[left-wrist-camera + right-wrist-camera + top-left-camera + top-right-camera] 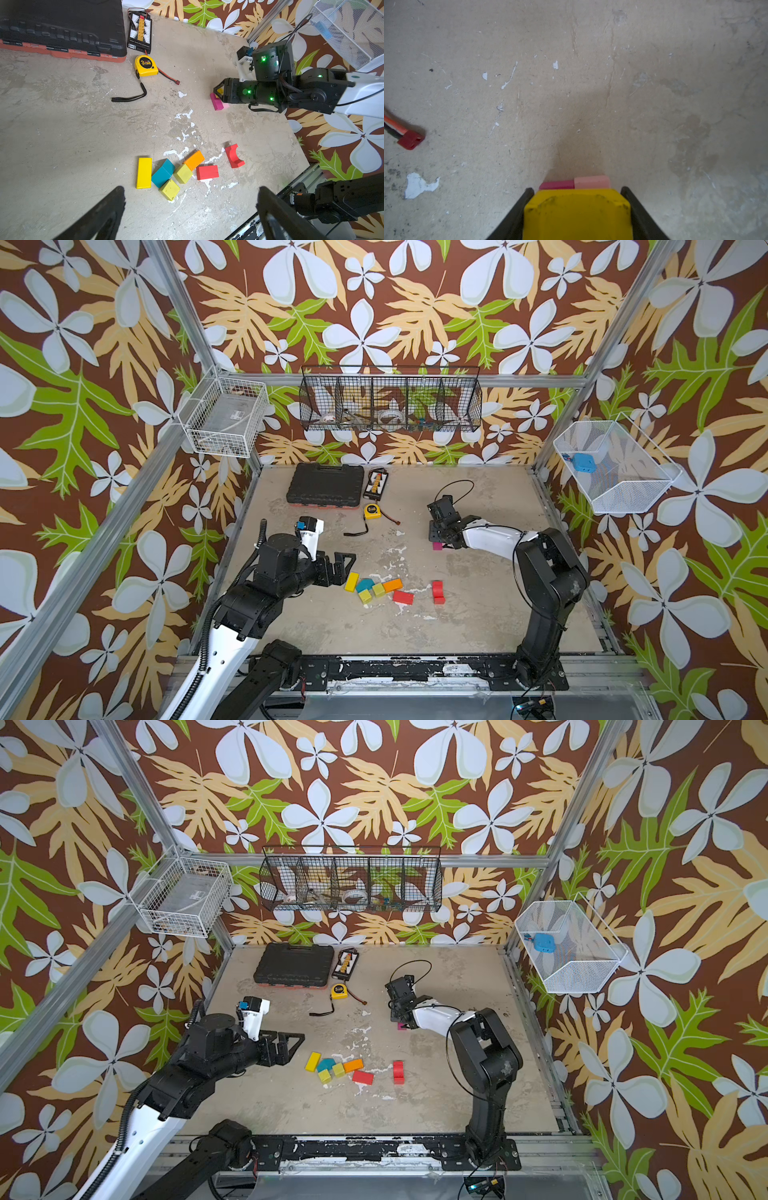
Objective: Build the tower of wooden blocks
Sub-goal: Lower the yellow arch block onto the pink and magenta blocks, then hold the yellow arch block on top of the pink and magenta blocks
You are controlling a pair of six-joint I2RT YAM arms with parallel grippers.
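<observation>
Fingers (517,218) of right hand (577,188) clamp yellow block (577,216) above pink block (591,181); left hand (191,189) spread wide, empty

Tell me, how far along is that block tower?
Barely started. Done: a magenta block and a pink block lie side by side as the base. In hand: the right tool grips a yellow block just above them; whether it touches is unclear. Left: seven loose blocks wait on the table near the open left tool.
</observation>
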